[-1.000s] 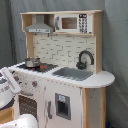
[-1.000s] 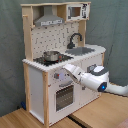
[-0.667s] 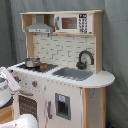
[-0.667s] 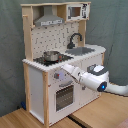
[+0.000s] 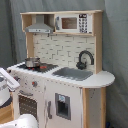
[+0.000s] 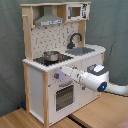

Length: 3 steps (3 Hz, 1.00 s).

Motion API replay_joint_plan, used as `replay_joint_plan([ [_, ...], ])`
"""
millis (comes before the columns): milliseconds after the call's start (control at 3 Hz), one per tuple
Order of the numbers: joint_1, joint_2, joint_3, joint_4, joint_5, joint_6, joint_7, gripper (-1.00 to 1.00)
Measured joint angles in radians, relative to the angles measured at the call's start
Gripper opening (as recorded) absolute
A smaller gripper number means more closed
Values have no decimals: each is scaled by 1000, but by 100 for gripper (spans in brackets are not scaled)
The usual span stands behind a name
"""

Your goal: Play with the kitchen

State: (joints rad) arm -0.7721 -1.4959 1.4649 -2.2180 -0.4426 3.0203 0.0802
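Kitchen [image 6: 50, 75] play, seen from two sides: my arm [image 6: 95, 77] reaches across the white front panel toward the knobs [image 6: 58, 76] above the oven door [image 6: 64, 96], much as it did a second ago, with only a slight shift visible. My gripper [image 6: 64, 74] is at the panel, its tip just beside a knob in the second exterior view; whether it is clenched or released I cannot tell. The toy kitchen stands on a wooden tabletop against a grey curtain [image 5: 115, 45]. A small metal pot [image 5: 32, 62] sits on the stove at the countertop's corner farthest from the sink [image 5: 74, 73], with the black faucet [image 5: 85, 59] behind the basin. A grey hood [image 5: 40, 26] and a microwave [image 5: 74, 22] top the unit. In the first exterior view only part of my arm shows at the first exterior view's left edge, hiding the panel's end.
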Motion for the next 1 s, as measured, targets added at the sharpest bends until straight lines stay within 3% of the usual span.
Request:
replay_joint_plan([
  [1000,-23,5,42,0,0,0,-341,100],
])
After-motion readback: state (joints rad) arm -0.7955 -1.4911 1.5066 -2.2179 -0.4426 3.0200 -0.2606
